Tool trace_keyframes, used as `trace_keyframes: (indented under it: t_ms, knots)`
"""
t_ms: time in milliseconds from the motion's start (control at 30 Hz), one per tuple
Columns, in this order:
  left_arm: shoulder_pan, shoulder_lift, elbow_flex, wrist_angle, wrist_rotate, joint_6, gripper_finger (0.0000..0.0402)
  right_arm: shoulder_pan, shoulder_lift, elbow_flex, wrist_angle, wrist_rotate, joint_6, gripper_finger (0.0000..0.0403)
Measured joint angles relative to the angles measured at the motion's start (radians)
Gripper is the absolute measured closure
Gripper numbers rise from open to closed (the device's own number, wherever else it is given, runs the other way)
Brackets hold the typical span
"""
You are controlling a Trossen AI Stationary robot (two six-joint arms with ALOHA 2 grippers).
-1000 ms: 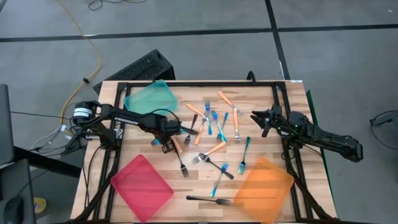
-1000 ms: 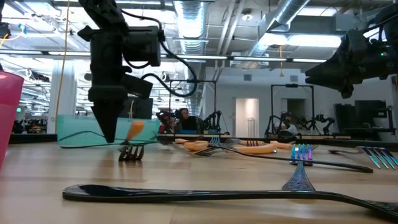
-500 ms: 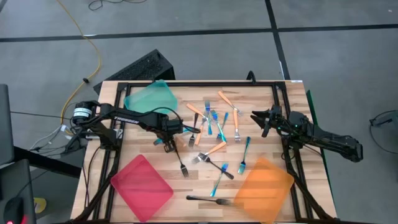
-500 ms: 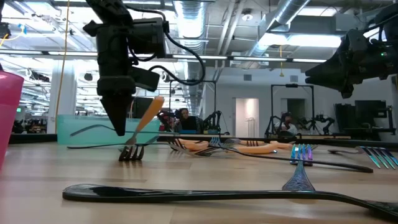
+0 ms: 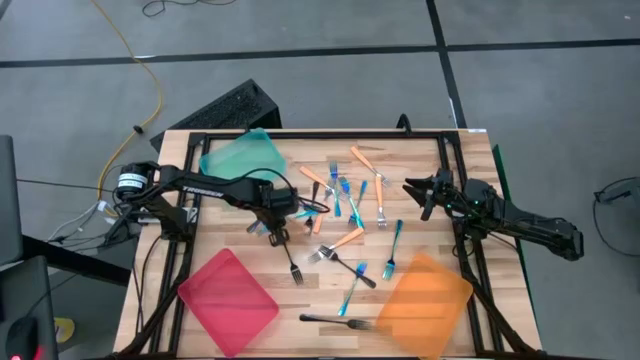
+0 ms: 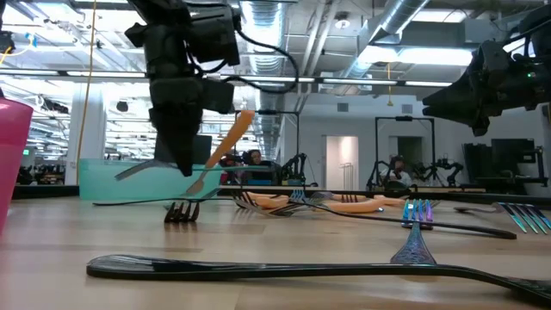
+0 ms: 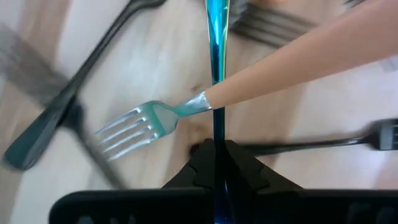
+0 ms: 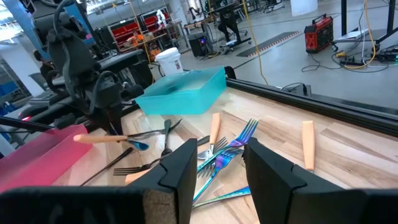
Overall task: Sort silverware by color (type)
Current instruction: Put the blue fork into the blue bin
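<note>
My left gripper [image 5: 275,230] hangs over the table's middle left, pointing steeply down, shut on a slim teal fork [image 7: 215,56]. An orange-handled fork with metal tines [image 7: 292,59] lies across that teal fork just beyond the fingertips. It is raised with it, handle end high [image 6: 241,125] and tines low [image 6: 195,184]. Whether the fingers also touch it is unclear. More teal, orange and black forks lie scattered on the wood [image 5: 350,205]. My right gripper [image 5: 412,190] waits open at the right edge, level, nothing between its fingers [image 8: 217,152]. My left gripper pinches the teal fork's thin handle [image 7: 215,134] between its two fingers, coming from above. The handle runs on past the fingers both ways. One end sticks out toward the table's left [image 6: 133,170]. The other end [image 8: 138,145] reaches forward under the orange fork. It is lifted clear.
A teal tray [image 5: 243,157] stands at the far left, a red tray [image 5: 228,300] at the near left and an orange tray [image 5: 425,302] at the near right. A black fork [image 5: 291,262] lies just near of my left gripper, another [image 5: 335,321] by the near edge.
My left gripper, still shut, has risen and shifted a little toward the table's right. The orange-handled fork has come up with it. Its handle end has swung from low behind the fingers to high and tilted, while its tines have stayed low.
</note>
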Motion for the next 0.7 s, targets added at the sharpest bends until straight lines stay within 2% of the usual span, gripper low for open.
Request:
trace_keyframes:
  t_ms: [167,400,700]
  knots:
    - [0.0,0.0,0.001,0.052,0.084,0.0,0.0401,0.0,0.0,0.0,0.0,0.0,0.0,0.0248]
    - [0.0,-0.001,0.001,0.089,0.125,0.0,0.0401,0.0,0.0,0.0,0.0,0.0,0.002,0.0248]
    - [0.0,-0.001,0.001,0.106,0.104,0.0,0.0401,0.0,0.0,0.0,0.0,0.0,0.003,0.0248]
